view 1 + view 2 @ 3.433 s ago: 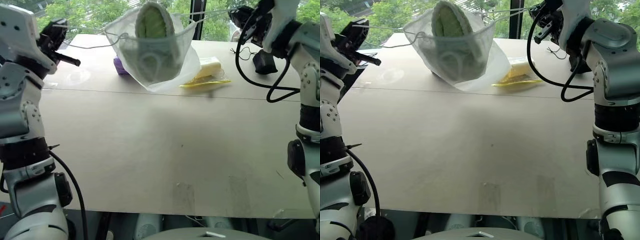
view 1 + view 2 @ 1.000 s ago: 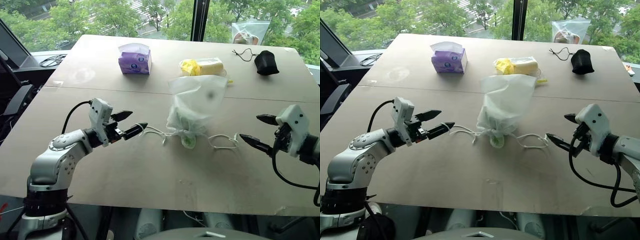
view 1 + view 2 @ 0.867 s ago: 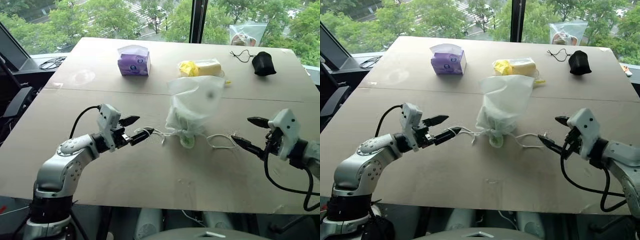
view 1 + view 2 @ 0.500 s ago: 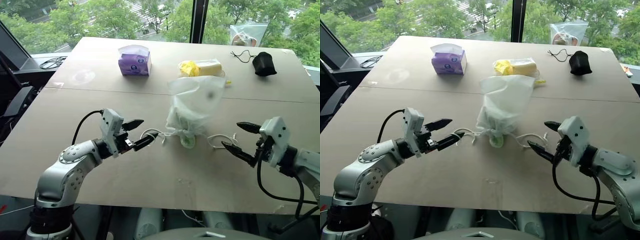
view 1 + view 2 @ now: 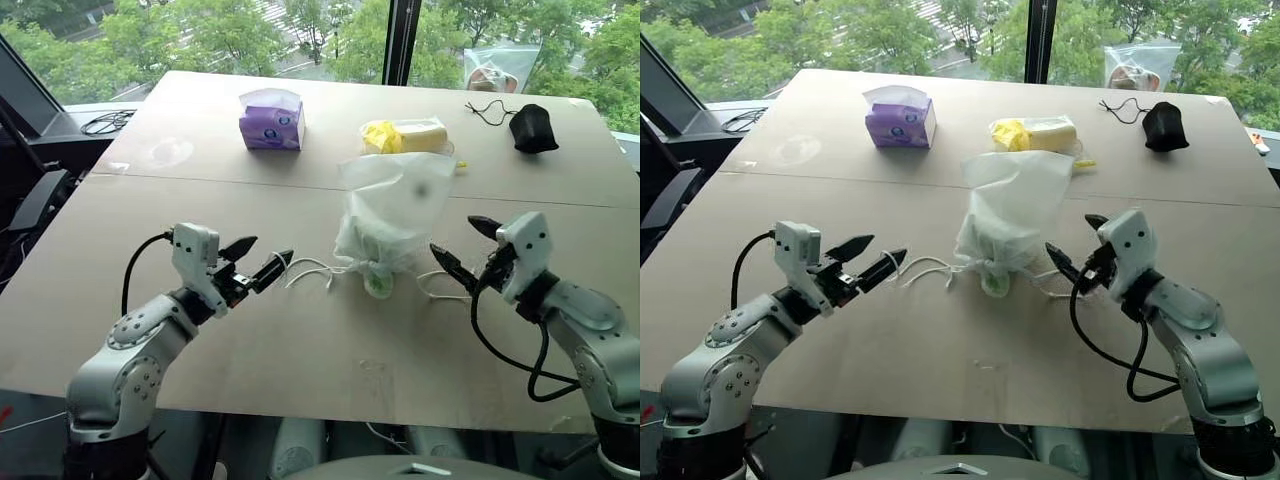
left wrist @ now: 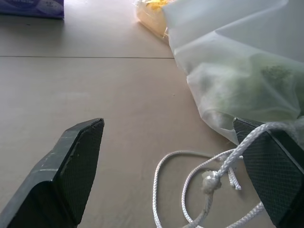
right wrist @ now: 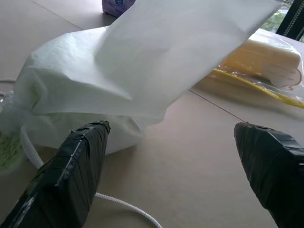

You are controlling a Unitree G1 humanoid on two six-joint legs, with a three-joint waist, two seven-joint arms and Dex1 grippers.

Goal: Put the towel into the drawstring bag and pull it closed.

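Tabletop [image 5: 300, 340] between my wide-open, empty grippers [image 5: 268, 264] [image 5: 455, 250] holds the cinched drawstring bag [image 5: 392, 205], towel [image 5: 377, 283] peeking out; nearly done.

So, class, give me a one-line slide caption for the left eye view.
Open left gripper and right gripper flank the cinched bag on the table.

Right gripper [image 7: 173, 173] has its two black fingers [image 7: 71, 173] spread wide, nothing between them. Drawstring bag [image 7: 142, 61] lies on the table [image 7: 190, 156] just ahead, milky white, its loose end sticking up and over. Pale green towel [image 7: 7, 152] pokes out at the gathered mouth, probably still partly outside the bag. White cord [image 7: 121, 204] runs along the table under the near finger. Beyond the bag: clear zip bag [image 7: 266, 61] with yellow contents and a purple tissue box [image 7: 116, 5].
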